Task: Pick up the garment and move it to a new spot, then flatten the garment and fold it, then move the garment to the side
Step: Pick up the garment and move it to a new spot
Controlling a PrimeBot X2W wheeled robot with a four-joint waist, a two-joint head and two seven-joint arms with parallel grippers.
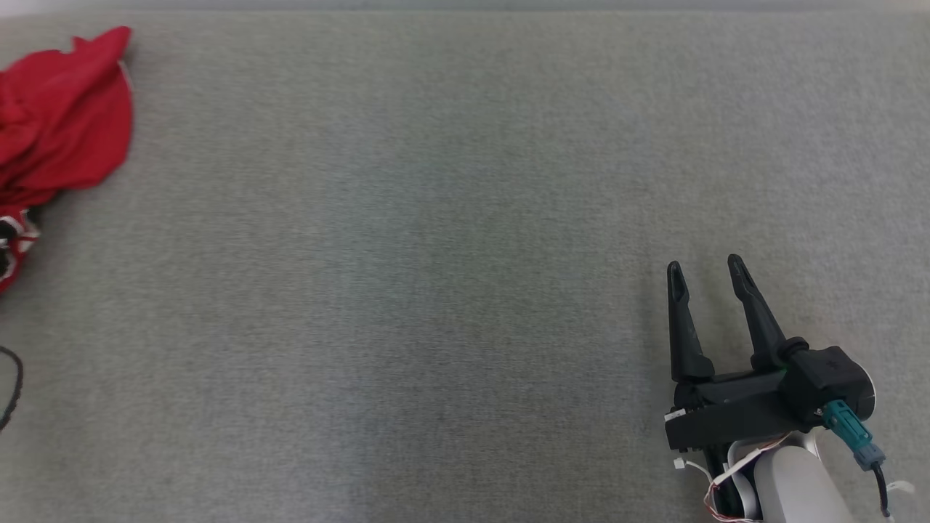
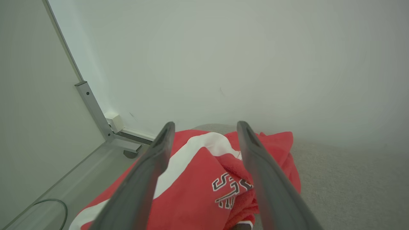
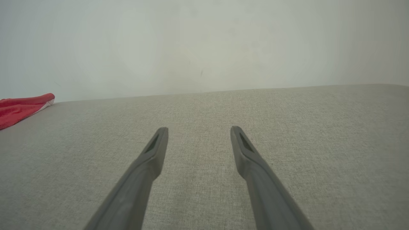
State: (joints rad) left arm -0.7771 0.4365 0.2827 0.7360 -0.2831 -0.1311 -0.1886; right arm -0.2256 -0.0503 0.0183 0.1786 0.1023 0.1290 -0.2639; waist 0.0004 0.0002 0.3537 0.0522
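Right, the crumpled red fabric garment [image 1: 69,123], with a white stripe and outlined lettering, lies bunched at the far left edge of the grey cloth-covered table [image 1: 436,254]. In the left wrist view my left hand [image 2: 206,123] hangs just over it with its fingers spread wide and gripping nothing. Whether they touch the cloth I cannot tell. My right hand [image 1: 705,264] sits well apart at the near right, over bare table, fingers wide too and empty. A thin black cable [image 1: 14,385] curls at the left edge, near the garment.
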